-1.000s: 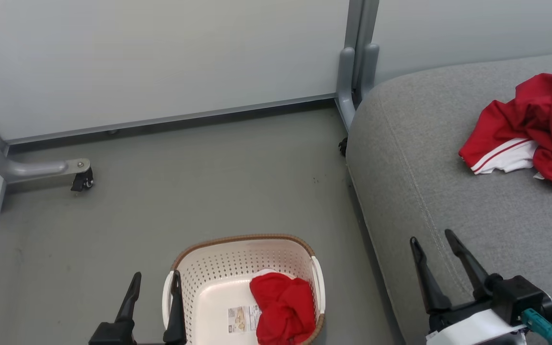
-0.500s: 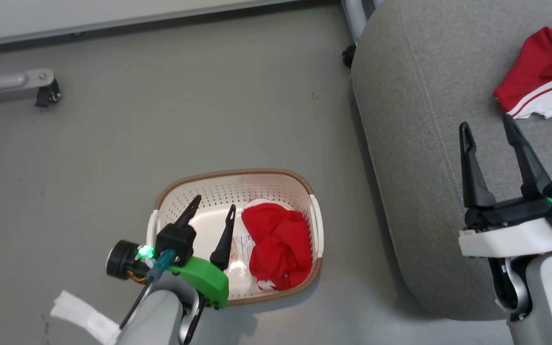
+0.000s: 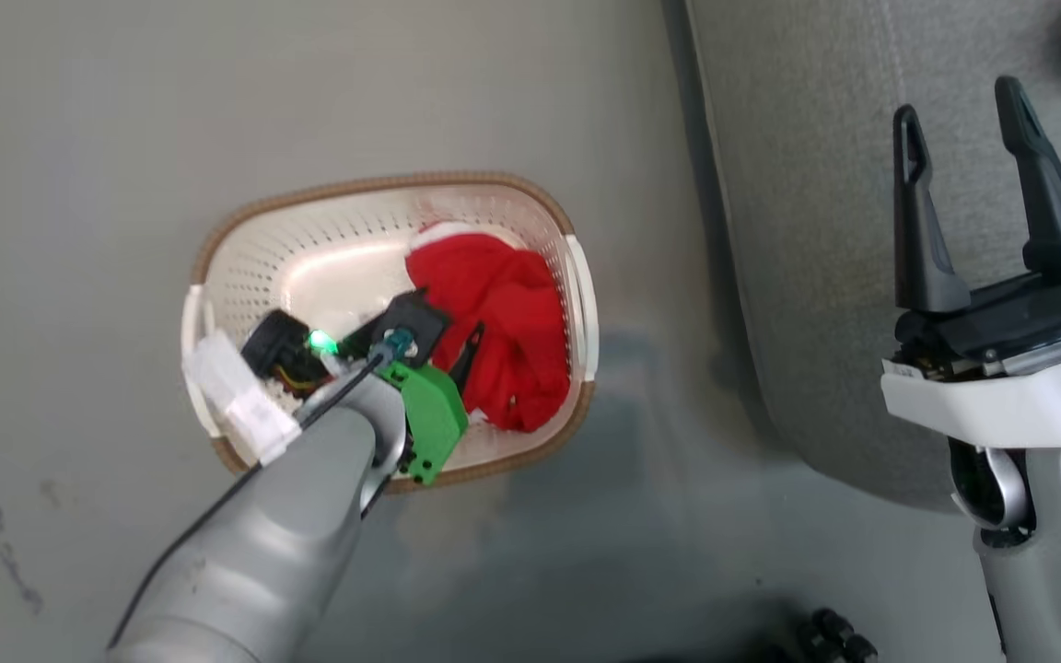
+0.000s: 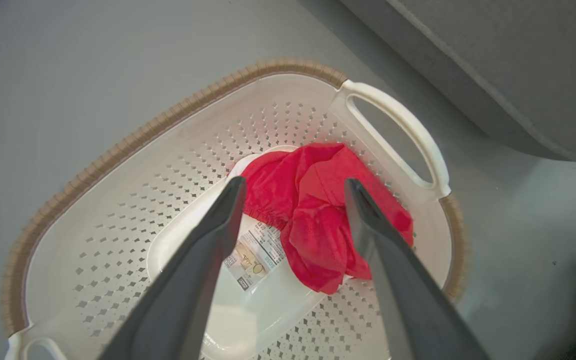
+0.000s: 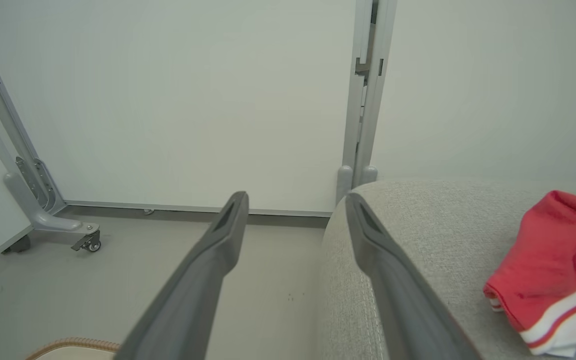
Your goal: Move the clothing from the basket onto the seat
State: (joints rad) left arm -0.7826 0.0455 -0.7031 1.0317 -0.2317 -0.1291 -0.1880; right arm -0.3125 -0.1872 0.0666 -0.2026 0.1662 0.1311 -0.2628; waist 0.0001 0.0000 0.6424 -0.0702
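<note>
On the floor (image 3: 79,138), just beside the left edge of the seat (image 3: 816,230), the basket (image 3: 328,230) is found standing upright. One red garment (image 3: 494,304) is seen crumpled inside it, against the wall nearest the seat and below the white handle (image 3: 578,304). The paper label (image 4: 253,255) on the basket's floor is partly covered by it. The left pincer (image 4: 294,182) is being lowered towards the basket with its jaws spread wide. In the left wrist view the two dark fingers are seen flanking the garment, one tip at its edge and the other overlapping the cloth, and nothing is gripped between them. Neither finger is touching the cloth yet. The right pincer (image 3: 957,101) is held over the seat near its left edge, jaws likewise wide apart and empty, well apart from the basket. A second red garment (image 5: 553,250), with a white panel and a red stripe at its hem, is noted lying on the seat, toward the right in the right wrist view. A corner of it is caught at the top right of the head view. Beyond the seat, pale wall panels (image 5: 193,100) and a grey frame foot with a castor (image 5: 90,244) are recorded on the floor.
</note>
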